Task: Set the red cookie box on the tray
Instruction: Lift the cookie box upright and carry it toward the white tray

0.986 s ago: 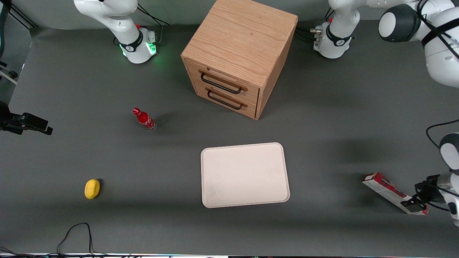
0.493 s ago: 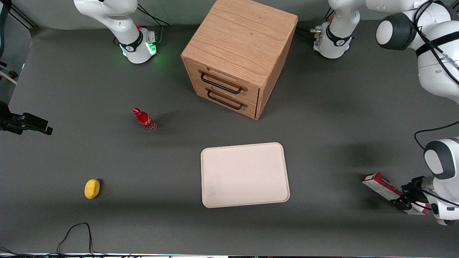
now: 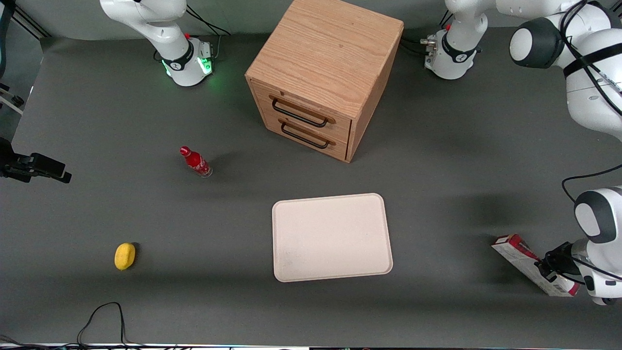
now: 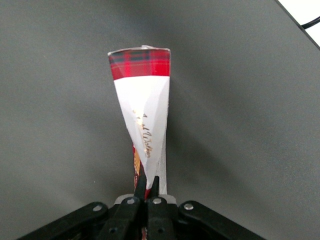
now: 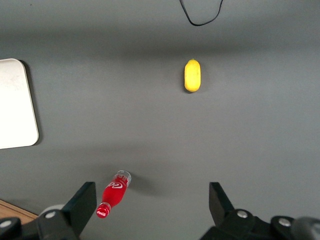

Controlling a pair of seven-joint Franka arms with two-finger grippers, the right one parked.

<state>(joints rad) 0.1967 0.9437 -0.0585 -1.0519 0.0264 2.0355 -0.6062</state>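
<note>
Front view: my gripper (image 3: 548, 272) sits low over the red cookie box (image 3: 522, 260), well off from the tray (image 3: 332, 237) toward the working arm's end of the worktop (image 3: 437, 160). The box lies diagonally, its nearer end under the wrist. The tray is bare. The wooden cabinet (image 3: 323, 73) stands farther from the camera than the tray; the red bottle (image 3: 195, 161) and a yellow lemon-like object (image 3: 125, 255) lie toward the parked arm's end of the tray.

Left wrist view: jaws pinched together on the narrow edge of the red cookie box (image 4: 142, 125), the gripper (image 4: 148, 187) holding it near one end. The box stretches away from the wrist, tartan end farthest out.

Right wrist view: only the tray (image 5: 15, 105) corner, red bottle (image 5: 114, 194), yellow object (image 5: 192, 75), a cabinet corner and a black cable; nothing of the box.

Judgement: grasp made, lift is next. An end grip on a long carton will likely let it droop or swing, so I'd raise slowly, keep the box level, carry it clear of the worktop, then lower it inside the tray's rim before opening.
</note>
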